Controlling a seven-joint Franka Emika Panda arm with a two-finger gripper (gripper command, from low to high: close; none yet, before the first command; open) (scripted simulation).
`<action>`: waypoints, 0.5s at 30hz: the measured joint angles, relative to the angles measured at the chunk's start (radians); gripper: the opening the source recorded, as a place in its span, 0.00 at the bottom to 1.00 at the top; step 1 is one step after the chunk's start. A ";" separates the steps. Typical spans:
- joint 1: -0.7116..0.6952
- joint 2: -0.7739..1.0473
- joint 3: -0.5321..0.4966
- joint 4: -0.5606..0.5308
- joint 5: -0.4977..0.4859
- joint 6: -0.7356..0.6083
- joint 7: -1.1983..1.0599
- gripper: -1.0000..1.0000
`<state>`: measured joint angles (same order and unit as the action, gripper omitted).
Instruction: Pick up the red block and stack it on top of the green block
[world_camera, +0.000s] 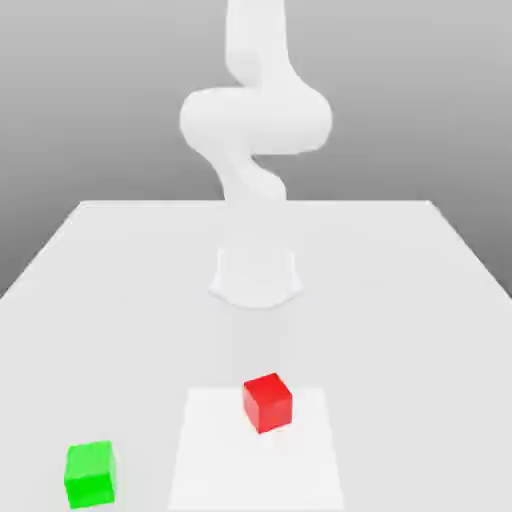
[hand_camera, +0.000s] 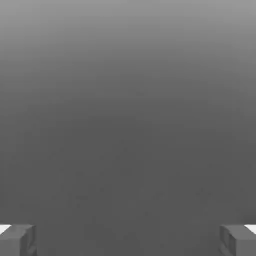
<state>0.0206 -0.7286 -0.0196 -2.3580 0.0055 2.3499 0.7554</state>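
The red block (world_camera: 267, 402) sits untouched on a paler patch of the white table (world_camera: 420, 300), with the green block (world_camera: 90, 473) well apart toward the exterior view's left. My gripper (hand_camera: 128, 240) is spread wide, holding nothing. The pickup has not begun; next I must descend squarely over the red cube.
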 joint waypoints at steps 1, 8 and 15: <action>0.010 0.035 -0.009 -0.028 0.003 0.024 -0.021 0.50; 0.070 0.275 -0.056 -0.212 0.017 0.188 -0.165 0.50; 0.110 0.538 -0.075 -0.407 0.012 0.365 -0.306 0.50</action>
<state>0.1304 -0.1905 -0.0949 -2.7651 0.0178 2.7149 0.4496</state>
